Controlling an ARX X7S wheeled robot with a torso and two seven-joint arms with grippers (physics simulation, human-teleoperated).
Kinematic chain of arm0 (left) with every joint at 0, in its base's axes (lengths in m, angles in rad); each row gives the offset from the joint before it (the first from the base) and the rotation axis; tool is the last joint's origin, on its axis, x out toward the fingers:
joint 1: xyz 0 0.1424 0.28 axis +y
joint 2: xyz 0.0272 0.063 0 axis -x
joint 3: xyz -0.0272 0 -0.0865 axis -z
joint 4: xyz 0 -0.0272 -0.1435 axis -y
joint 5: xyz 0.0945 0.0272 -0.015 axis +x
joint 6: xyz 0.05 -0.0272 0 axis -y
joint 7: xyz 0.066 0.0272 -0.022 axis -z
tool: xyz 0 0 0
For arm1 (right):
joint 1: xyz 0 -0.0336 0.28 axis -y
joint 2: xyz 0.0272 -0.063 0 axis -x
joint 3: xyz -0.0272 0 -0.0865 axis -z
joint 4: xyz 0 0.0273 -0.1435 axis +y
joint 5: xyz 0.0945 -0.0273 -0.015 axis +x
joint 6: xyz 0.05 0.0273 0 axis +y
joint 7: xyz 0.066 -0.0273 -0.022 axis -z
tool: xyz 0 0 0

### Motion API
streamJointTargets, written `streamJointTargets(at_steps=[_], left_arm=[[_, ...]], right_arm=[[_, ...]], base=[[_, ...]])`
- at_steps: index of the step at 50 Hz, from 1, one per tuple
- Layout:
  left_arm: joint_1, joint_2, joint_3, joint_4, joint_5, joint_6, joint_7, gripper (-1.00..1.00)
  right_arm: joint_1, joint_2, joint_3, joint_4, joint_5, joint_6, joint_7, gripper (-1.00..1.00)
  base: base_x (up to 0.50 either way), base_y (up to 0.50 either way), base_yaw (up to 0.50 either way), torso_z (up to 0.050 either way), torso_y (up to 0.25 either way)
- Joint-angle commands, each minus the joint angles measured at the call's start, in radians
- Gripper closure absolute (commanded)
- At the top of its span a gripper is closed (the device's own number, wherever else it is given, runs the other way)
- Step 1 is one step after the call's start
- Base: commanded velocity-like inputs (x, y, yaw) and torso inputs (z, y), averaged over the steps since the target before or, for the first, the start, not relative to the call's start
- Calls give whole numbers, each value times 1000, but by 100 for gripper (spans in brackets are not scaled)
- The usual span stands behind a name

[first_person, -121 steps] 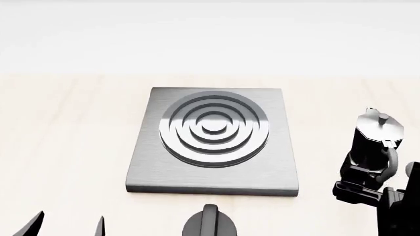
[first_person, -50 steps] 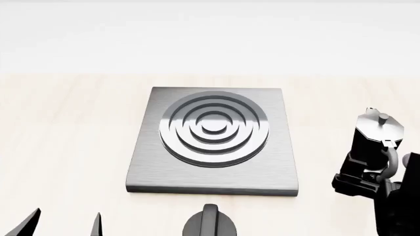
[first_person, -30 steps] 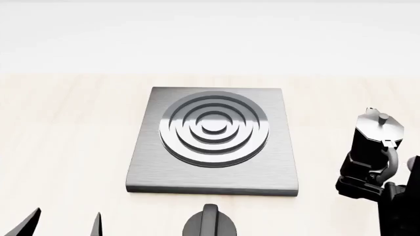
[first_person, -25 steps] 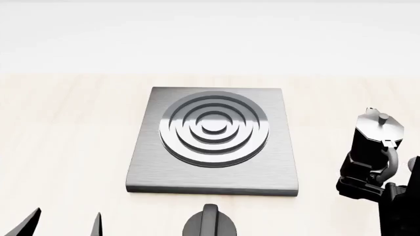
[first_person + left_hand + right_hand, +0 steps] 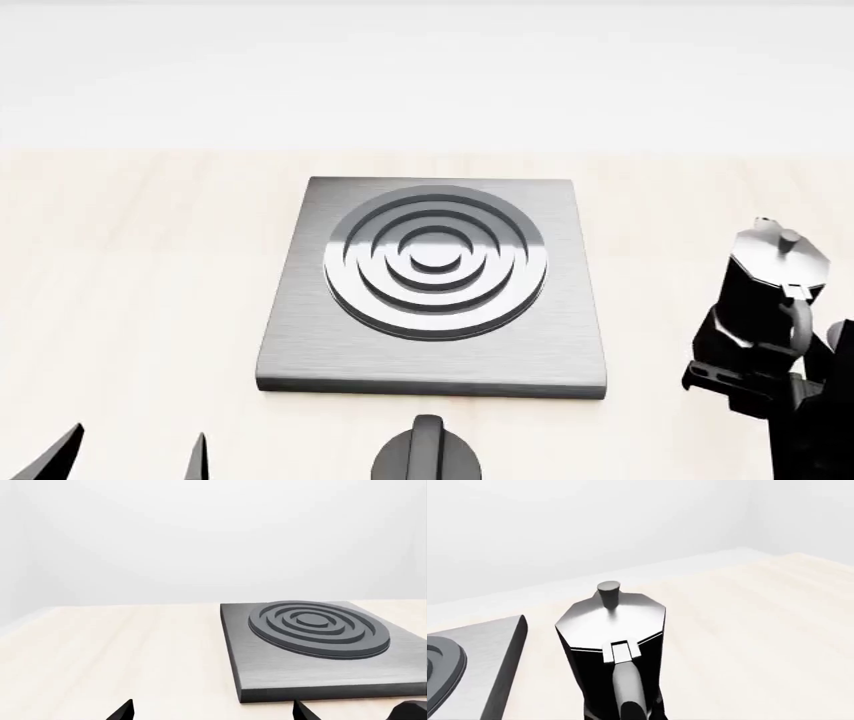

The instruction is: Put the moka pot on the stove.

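Note:
The moka pot (image 5: pixel 767 285), black and faceted with a silvery lid and knob, stands upright on the wooden counter to the right of the stove (image 5: pixel 307 350), a flat grey plate with raised rings. My right gripper (image 5: pixel 747 372) is at the pot's near side, shut around its curved handle low down. In the right wrist view the pot (image 5: pixel 610 640) fills the middle, its handle running straight toward the camera, and the stove's edge (image 5: pixel 490 665) shows beside it. My left gripper (image 5: pixel 131 455) is open and empty near the counter's front left; its tips also frame the left wrist view (image 5: pixel 212 715).
A short round black knob (image 5: pixel 427 455) sits just in front of the stove's near edge and shows in the left wrist view (image 5: pixel 410 711). A white wall backs the pale wooden counter (image 5: pixel 134 280).
The right gripper has closed in on the pot's handle. The pot has shifted slightly to the right. The left gripper has hardly moved.

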Motion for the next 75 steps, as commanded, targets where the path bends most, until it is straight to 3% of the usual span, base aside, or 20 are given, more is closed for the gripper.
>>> streamJointTargets(at_steps=[1, 8, 13, 23, 39, 53, 64, 75], left_arm=[[4, -3, 2, 6, -5, 8, 3, -100], [6, -7, 2, 11, -9, 10, -1, -100], [4, -11, 1, 25, -14, 0, -7, -100], [-27, -16, 0, 35, -28, -32, -13, -100], [-32, -22, 6, 47, -36, -42, -20, -100], [-46, -23, 14, 33, -40, -44, -23, -100], [-40, -27, 17, 34, -45, -37, -26, -100], [-31, -34, 16, 42, -50, -33, -32, -100]], right_arm=[[-2, -1, -8, 12, -19, -8, -15, 100], [-7, 0, -19, -24, -27, 8, -6, 100], [-26, -8, -42, -195, -82, 16, 76, 100], [-23, -23, -86, -447, -100, 83, 100, 100], [-21, -22, -114, -427, -121, 42, 100, 100], [160, -90, -227, 26, -269, -341, 194, 100], [416, -158, -278, 603, -295, -684, 203, 100], [466, -187, -311, 610, -285, -673, 196, 100]], base=[[0, 0, 0, 0, 0], [0, 0, 0, 0, 0], [0, 0, 0, 0, 0], [0, 0, 0, 0, 0], [0, 0, 0, 0, 0], [0, 0, 0, 0, 1], [0, 0, 0, 0, 1], [0, 0, 0, 0, 1]])
